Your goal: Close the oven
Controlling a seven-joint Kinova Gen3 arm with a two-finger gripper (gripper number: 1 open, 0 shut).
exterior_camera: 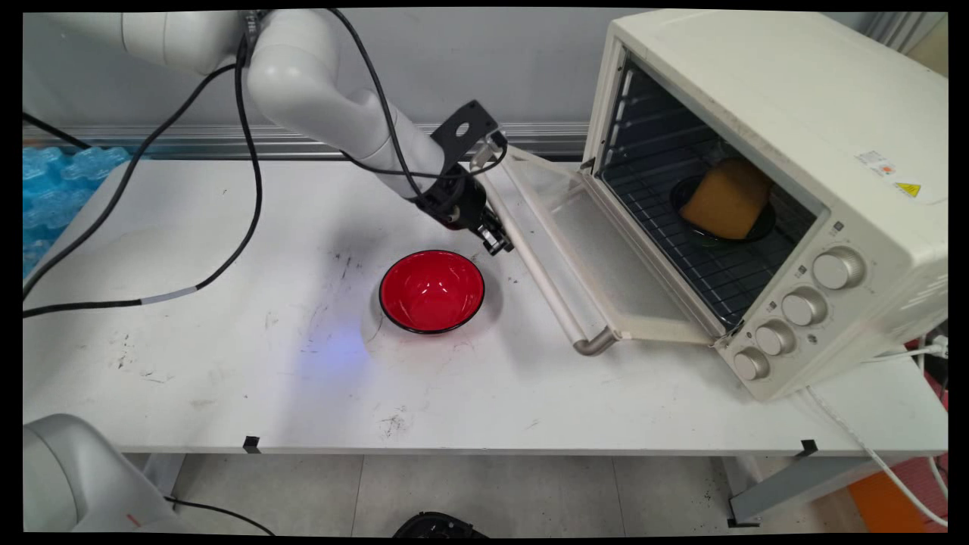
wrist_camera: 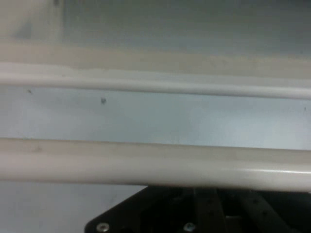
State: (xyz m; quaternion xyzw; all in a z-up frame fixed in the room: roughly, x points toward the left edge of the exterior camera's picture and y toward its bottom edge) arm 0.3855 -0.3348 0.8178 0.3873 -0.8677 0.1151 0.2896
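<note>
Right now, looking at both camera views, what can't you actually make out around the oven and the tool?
- Tool fingers: main view too small; hand view shows only the linkage below the door handle. Open or shut, touching or not: cannot tell.
- Black plate in the oven: mostly hidden by the tan block, main view.
- Oven dial markings: too small, main view.
- Red bowl: outside the hand view.

A bowl [exterior_camera: 431,291] is set on the worktop [exterior_camera: 227,363], left of an oven [exterior_camera: 764,189] whose door [exterior_camera: 575,250] is let down toward it. The tool [exterior_camera: 493,241] is placed between the bowl's far rim and the door's handle [exterior_camera: 530,257]. Inside the oven, a block [exterior_camera: 728,198] is carried on a dish [exterior_camera: 761,227] on the rack [exterior_camera: 704,265].
</note>
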